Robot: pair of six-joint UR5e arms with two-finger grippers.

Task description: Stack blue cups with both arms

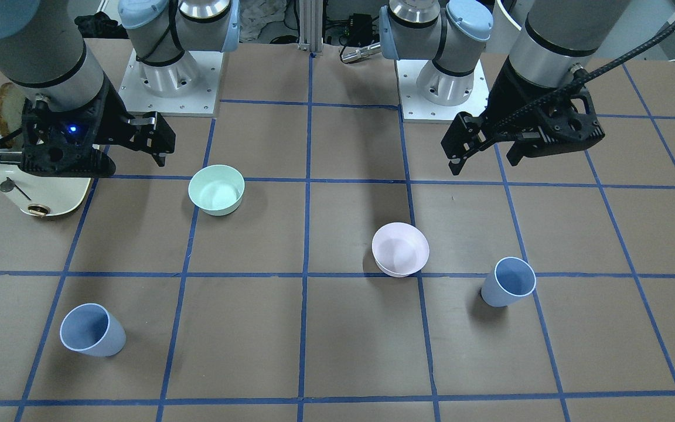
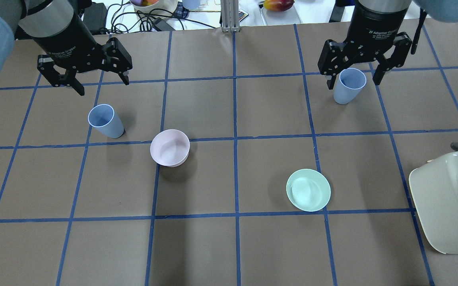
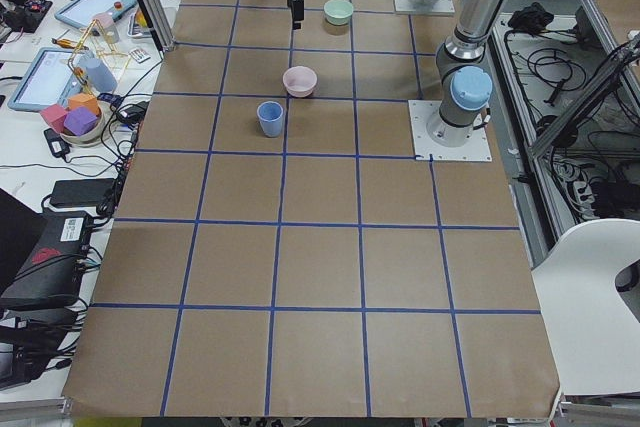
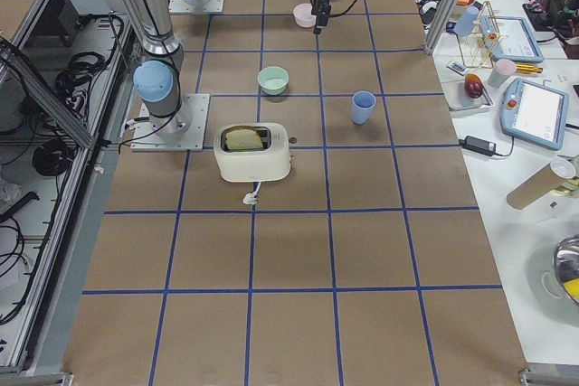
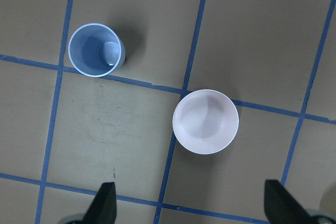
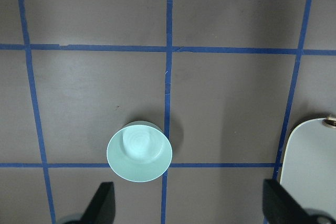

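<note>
- Left gripper (image 2: 102, 85) spread wide, empty, up above the table (image 2: 276, 246); first blue cup (image 2: 105, 121) upright, near the pink bowl (image 2: 169, 147)
- Right gripper (image 6: 191, 205) wide too, empty, riding high; second blue cup (image 2: 348, 85) upright, well apart from the mint bowl (image 2: 308, 190)
</note>
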